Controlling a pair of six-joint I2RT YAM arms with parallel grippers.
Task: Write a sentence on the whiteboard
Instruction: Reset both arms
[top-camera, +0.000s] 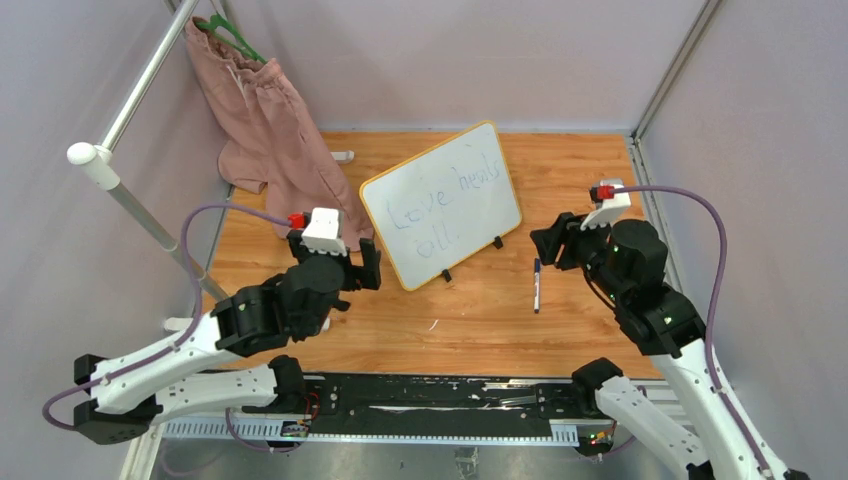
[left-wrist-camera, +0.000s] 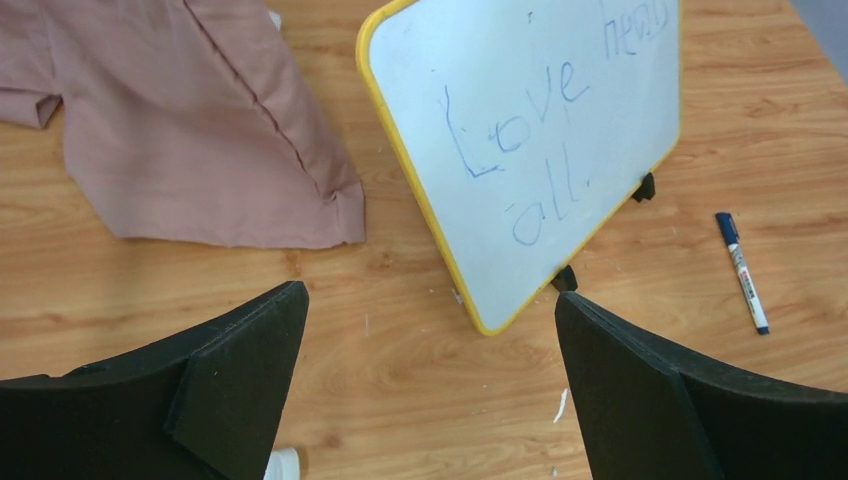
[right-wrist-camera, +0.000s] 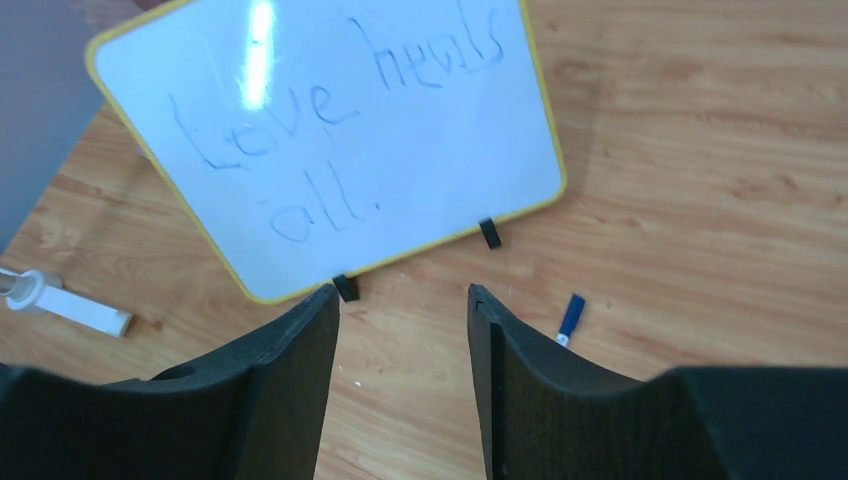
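At the middle of the wooden table (top-camera: 560, 170), towards its far side, the whiteboard (top-camera: 441, 205) stands leaning back on two small black feet, its face turned to the arms. The sentence (right-wrist-camera: 330, 130) is on it in thin blue strokes, "Love heals" above "all.", so the writing looks done. A blue-capped marker (top-camera: 537, 285) lies flat on the wood just right of the board, apart from it. A pink garment (top-camera: 270, 130) hangs at the left.

The left gripper (left-wrist-camera: 430, 300) hovers before the board's left side with its fingers spread fully wide, holding nothing. The right gripper (right-wrist-camera: 400, 295) hangs near the marker, its fingers moderately apart with only bare table showing between them.

The board looks light, stiff and slick-faced; on such small feet it would probably slide or tip under a push. The yellow frame edge seems the safest hold, since touching the face would likely smear the ink.
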